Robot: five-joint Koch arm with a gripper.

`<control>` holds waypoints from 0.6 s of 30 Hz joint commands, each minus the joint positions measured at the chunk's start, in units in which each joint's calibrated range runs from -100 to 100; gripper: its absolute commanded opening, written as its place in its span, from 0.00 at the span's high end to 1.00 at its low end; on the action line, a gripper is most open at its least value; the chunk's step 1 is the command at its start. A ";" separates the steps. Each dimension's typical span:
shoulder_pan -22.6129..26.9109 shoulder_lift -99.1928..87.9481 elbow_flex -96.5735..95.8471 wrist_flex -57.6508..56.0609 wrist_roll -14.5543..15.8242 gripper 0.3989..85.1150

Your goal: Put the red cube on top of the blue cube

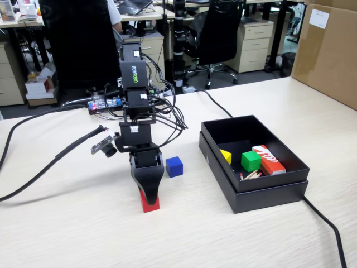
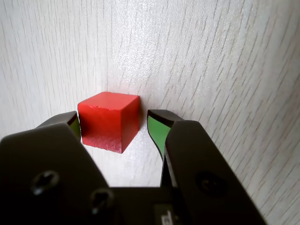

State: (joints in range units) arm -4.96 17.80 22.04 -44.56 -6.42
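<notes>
A pale wood-grain table (image 1: 268, 234) is seen in the fixed view; a large cardboard box (image 1: 329, 50) stands at its 2 o'clock edge. A shallow black box (image 1: 254, 192) is set at 3 o'clock of the arm, and inside it a red-orange box with white lettering (image 1: 269, 159), a green cube (image 1: 250, 161) and a yellow piece (image 1: 226, 156) are lying, with thin sticks (image 1: 250, 175) at the front wall. The black Koch arm (image 1: 134, 100) is bent downward near the table's middle; its gripper (image 1: 148, 196) is lowered to the table around the red cube (image 1: 149, 202). In the wrist view the jaws are seen parted, one on each side of the red cube (image 2: 110, 121); the left jaw is touching or almost touching it, while a narrow gap is left at the green-padded right jaw; the cube is resting on the table, not clamped. The blue cube (image 1: 174, 166) is standing on the table at 1 o'clock of the red cube, near but apart.
</notes>
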 commanded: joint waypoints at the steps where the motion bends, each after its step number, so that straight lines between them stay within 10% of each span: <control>1: 0.15 -1.10 2.52 -3.17 -0.49 0.65; 15: -0.15 -1.45 3.16 -3.69 0.10 0.80; 18: -0.34 -1.79 4.34 -3.69 0.93 1.00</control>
State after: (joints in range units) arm -5.15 17.80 22.96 -46.96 -6.03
